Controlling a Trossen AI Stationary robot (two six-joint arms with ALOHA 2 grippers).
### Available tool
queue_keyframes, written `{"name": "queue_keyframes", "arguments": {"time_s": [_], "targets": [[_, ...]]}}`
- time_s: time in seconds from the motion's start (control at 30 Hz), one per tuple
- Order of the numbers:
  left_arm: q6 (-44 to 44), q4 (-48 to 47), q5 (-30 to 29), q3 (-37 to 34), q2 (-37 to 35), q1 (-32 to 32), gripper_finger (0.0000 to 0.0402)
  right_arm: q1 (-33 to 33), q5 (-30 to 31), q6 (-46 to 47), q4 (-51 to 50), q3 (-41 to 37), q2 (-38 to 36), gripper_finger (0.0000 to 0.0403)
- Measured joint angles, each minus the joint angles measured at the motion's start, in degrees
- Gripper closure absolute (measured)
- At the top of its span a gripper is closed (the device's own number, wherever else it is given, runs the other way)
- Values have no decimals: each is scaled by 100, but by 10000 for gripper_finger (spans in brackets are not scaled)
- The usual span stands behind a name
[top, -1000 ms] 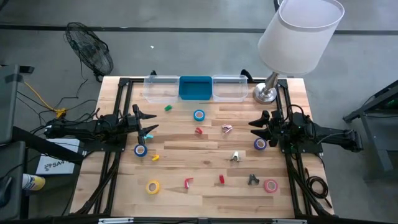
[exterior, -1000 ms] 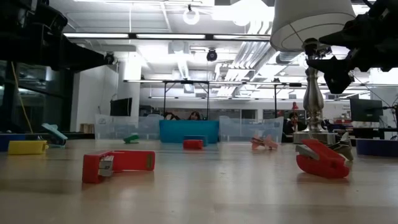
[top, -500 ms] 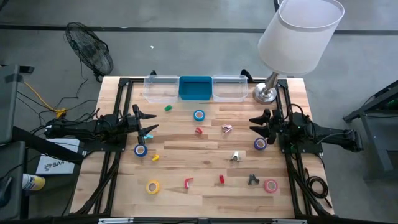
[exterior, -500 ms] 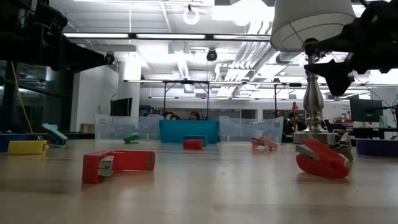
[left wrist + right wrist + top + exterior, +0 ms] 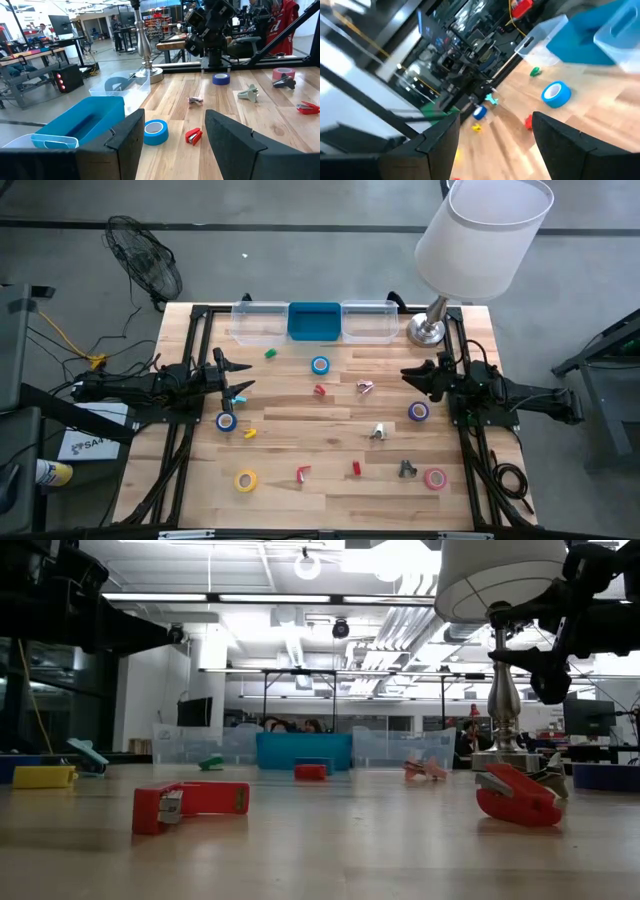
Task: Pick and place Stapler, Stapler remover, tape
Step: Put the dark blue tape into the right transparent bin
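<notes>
Tape rolls lie flat on the wooden table: blue ones, a yellow one and a pink one. Small staplers lie among them: red, green and yellow. Staple removers lie at the right: pink, pale and dark grey. My left gripper hovers open at the left edge, pointing level. My right gripper hovers open at the right edge, rolled to a slant.
Two clear bins flank a blue bin along the far edge. A lamp stands on its base at the far right corner, and its shade hangs over that corner. A teal piece lies under my left gripper.
My right gripper has rolled about the line it points along, staying in place above the table's right edge with its fingers just as far apart. Nothing on the table has moved.
</notes>
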Motion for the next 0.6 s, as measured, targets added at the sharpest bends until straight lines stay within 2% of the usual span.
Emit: {"name": "queue_keyframes", "arguments": {"time_s": [0.47, 0.6], "targets": [[0, -1, 0, 2, 1, 1, 197, 2, 143, 1271, -97, 11, 16, 162], [-2, 0, 0, 2, 1, 0, 197, 0, 341, 1687, -531, 199, 202, 162]]}}
